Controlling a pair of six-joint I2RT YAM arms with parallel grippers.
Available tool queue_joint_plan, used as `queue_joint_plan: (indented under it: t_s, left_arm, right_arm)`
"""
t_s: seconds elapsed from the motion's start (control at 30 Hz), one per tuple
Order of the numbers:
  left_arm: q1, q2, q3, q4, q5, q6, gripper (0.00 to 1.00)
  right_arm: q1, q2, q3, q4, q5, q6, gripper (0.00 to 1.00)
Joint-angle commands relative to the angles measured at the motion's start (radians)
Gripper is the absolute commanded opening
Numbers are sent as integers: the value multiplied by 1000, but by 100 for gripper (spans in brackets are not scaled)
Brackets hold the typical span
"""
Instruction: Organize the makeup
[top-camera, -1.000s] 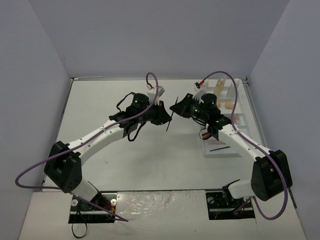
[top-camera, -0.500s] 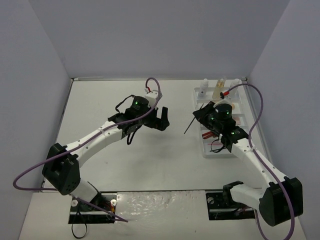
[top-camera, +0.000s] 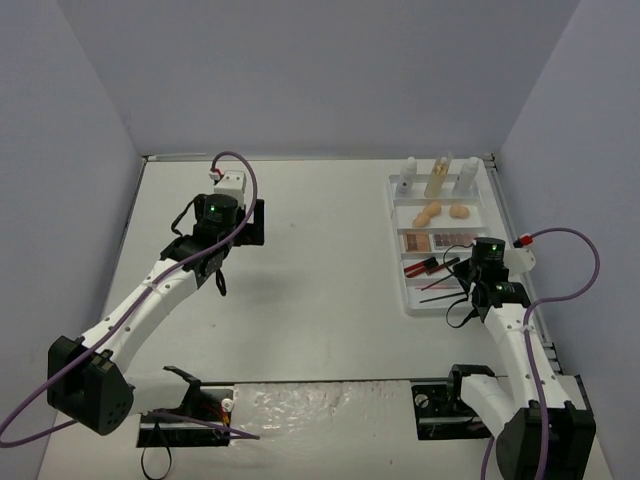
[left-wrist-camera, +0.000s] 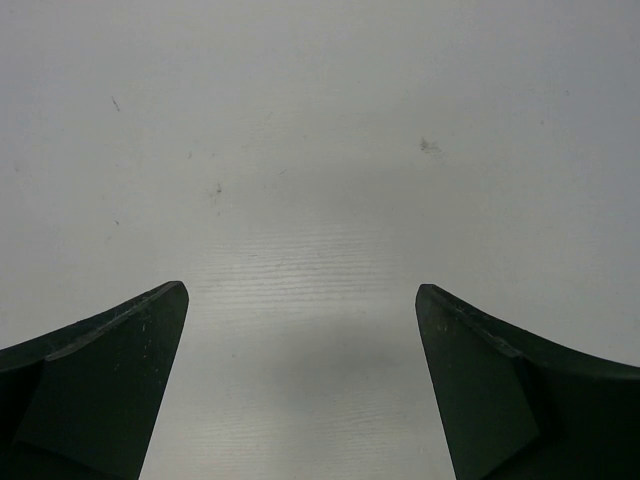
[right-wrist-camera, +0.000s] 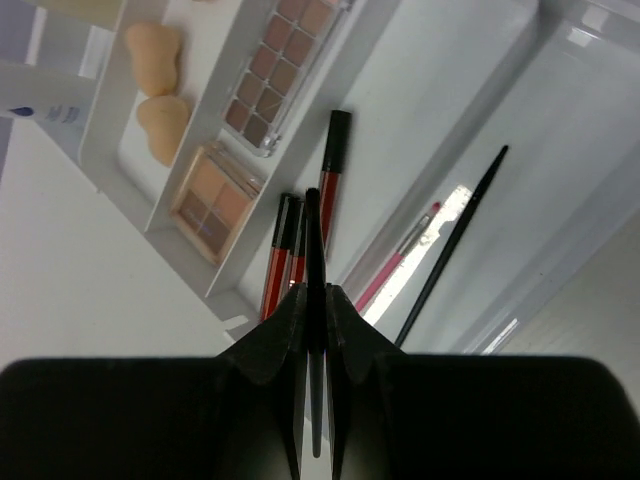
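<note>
Both outstretched; right end effector (right-wrist-camera: 316, 292) pinches brush (right-wrist-camera: 312, 220).

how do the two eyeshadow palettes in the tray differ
The long palette is a narrow strip with two rows of brown and rose pans in a clear case; the square palette is shorter, with four peach and tan pans in a tan case. Both lie flat, end to end, in one compartment of the white tray.

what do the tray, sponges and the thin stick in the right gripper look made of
Tray: likely hard plastic, glossy white, with bright highlights on its walls. Sponges: look like matte foam, beige, no shine. Thin stick in the right gripper: dark, smooth, probably plastic or lacquered wood; unclear which.
</note>
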Motion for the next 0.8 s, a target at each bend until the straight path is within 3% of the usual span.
queue_joint_plan:
  t_s: [0.0,0.3,0.43,0.5,0.77]
  left_arm:
    - [-14,-38,4,33,-86,25,97]
    - [-20,-44,-9,43,-73,15,97]
    - [-27,-44,-11,45,-71,19,97]
    - [-28,-46,-11,45,-71,22,97]
    - [-33,-43,8,50,-46,1,97]
  right_arm:
    - [-27,43,-26,-30,74,122,0]
    - [-69,98,-86,-34,84,215,1]
    - [-75,91,-106,-37,72,251,19]
    - [-76,85,-106,-41,69,252,40]
    - [-72,63,-18,-44,61,132,67]
